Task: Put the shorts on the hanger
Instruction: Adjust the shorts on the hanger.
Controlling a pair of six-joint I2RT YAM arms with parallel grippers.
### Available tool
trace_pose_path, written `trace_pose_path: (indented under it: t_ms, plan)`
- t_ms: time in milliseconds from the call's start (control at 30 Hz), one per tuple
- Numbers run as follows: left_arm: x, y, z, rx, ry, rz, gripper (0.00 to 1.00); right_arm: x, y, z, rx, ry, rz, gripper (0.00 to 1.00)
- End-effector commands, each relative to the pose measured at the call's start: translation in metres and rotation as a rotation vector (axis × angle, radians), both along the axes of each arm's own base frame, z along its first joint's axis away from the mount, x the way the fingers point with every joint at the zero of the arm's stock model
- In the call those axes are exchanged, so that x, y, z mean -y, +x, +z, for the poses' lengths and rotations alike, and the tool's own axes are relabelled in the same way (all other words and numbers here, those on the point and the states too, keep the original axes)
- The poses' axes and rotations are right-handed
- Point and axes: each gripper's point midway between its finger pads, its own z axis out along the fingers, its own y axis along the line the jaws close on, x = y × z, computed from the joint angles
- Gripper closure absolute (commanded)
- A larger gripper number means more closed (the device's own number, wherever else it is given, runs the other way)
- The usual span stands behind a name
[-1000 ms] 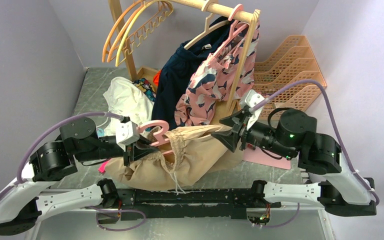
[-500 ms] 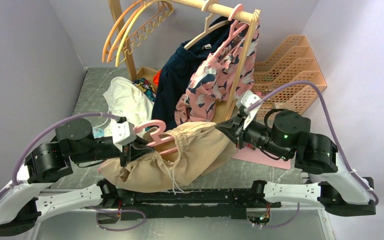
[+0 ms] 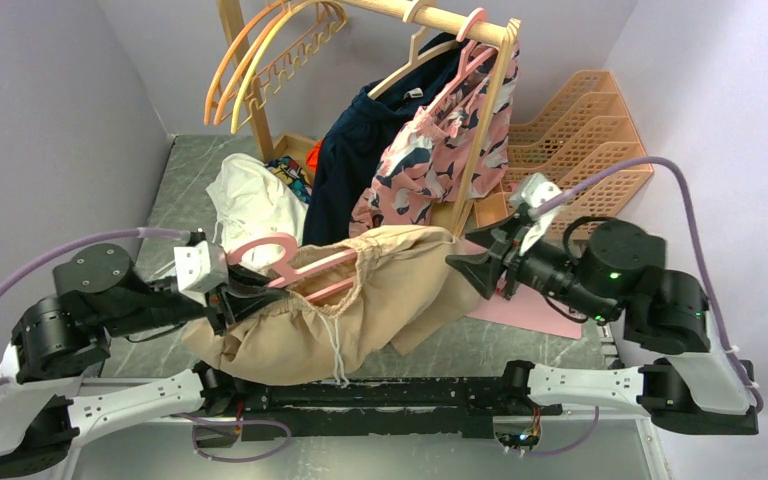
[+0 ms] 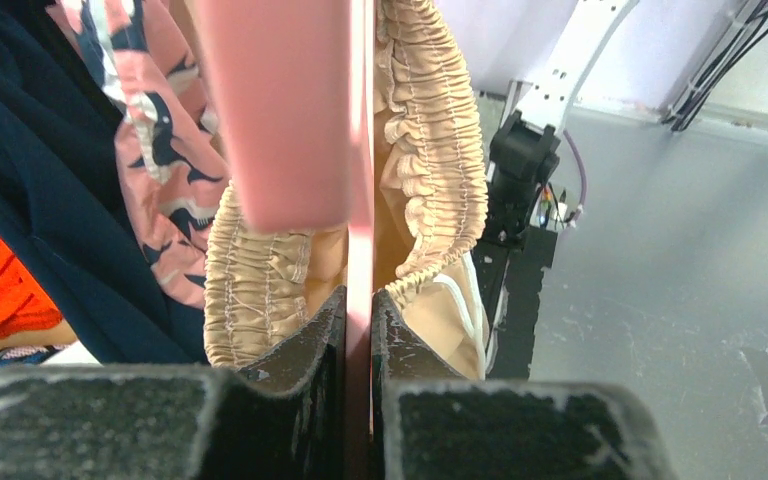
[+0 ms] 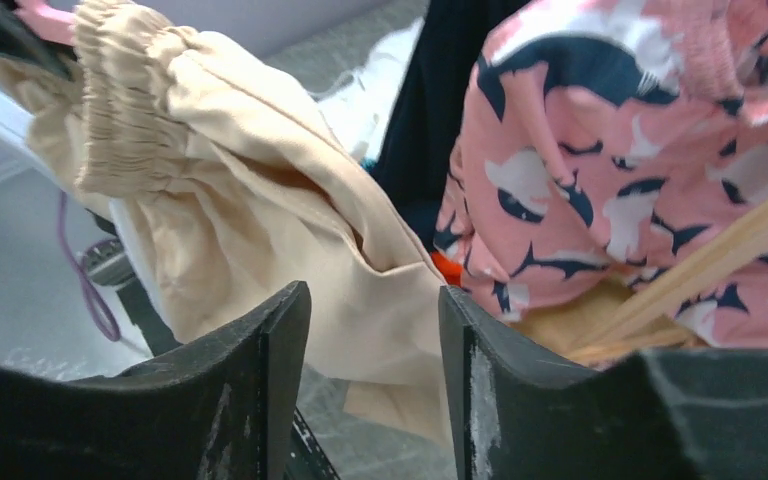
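Left pincer tight, right pincer wide

Reads as soft, matt woven cloth on the shorts, puckered along the waistband. Looks smooth, faintly glossy plastic on the hanger, rough matt black on the left pincer. Shows mottled grey stone finish on the counter, pale bare wood on the rack.

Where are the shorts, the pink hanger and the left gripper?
shorts [image 3: 400, 285]: top external view, middle of the tan fabric.
pink hanger [image 3: 318, 265]: top external view, its upper arm.
left gripper [image 4: 358, 312]: left wrist view, midway between its fingertips.
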Motion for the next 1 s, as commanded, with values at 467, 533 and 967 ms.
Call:
trace_pose_path:
  t_ms: [467,533,967]
  plan:
    - [0.046,-0.016,0.012,-0.034,0.099,-0.238,0.93,-0.108,-0.045,0.061,0.062,0.047,0.5,0.39]
    - [0.049,-0.015,0.014,-0.031,0.103,-0.249,0.93,-0.118,-0.046,0.054,0.048,0.044,0.523,0.39]
    - [0.063,-0.01,0.02,-0.01,0.11,-0.275,0.93,-0.149,-0.053,0.022,-0.022,0.054,0.606,0.51]
